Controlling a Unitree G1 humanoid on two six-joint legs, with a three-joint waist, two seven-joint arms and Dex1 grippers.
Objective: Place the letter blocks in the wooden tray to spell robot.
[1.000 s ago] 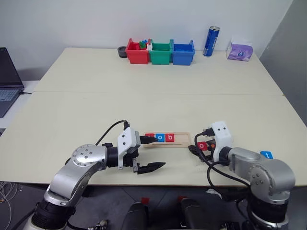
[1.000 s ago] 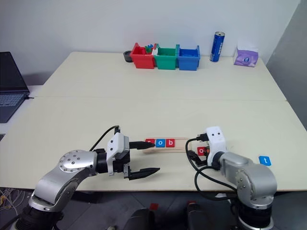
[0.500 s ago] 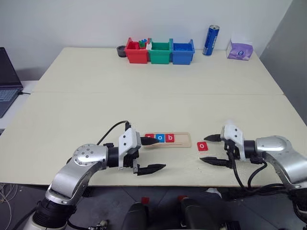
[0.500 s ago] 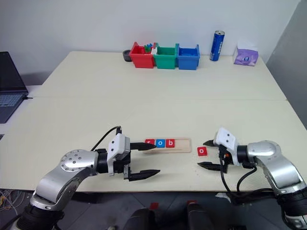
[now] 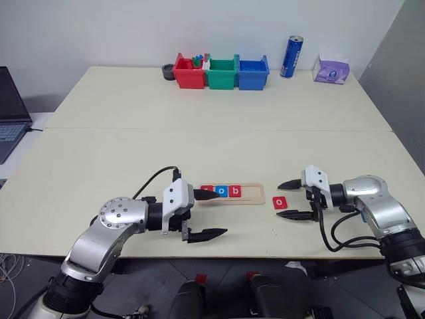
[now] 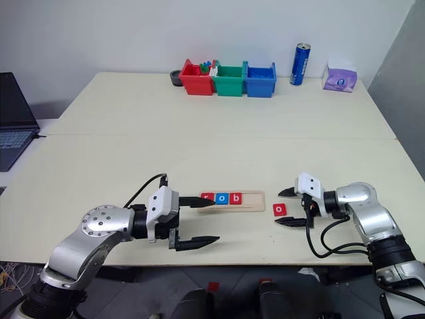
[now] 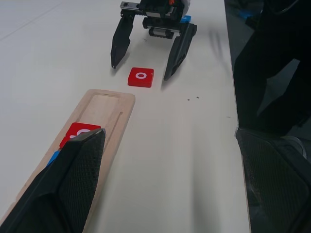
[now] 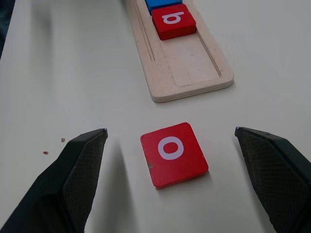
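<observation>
The right gripper (image 5: 292,200) has its jaws apart, straddling the red o tile (image 5: 280,203) flat on the bench (image 5: 199,133), just beyond the tray (image 5: 255,193) end, while the left gripper (image 5: 209,214) jaws gape by the tray's other end.

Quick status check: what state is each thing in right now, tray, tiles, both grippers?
wooden tray: three tiles in, right end empty.
red o tile: flat on table, outside the tray, untouched.
right gripper: open, fingers either side of the o tile.
left gripper: open, empty, by the tray's left end.
</observation>
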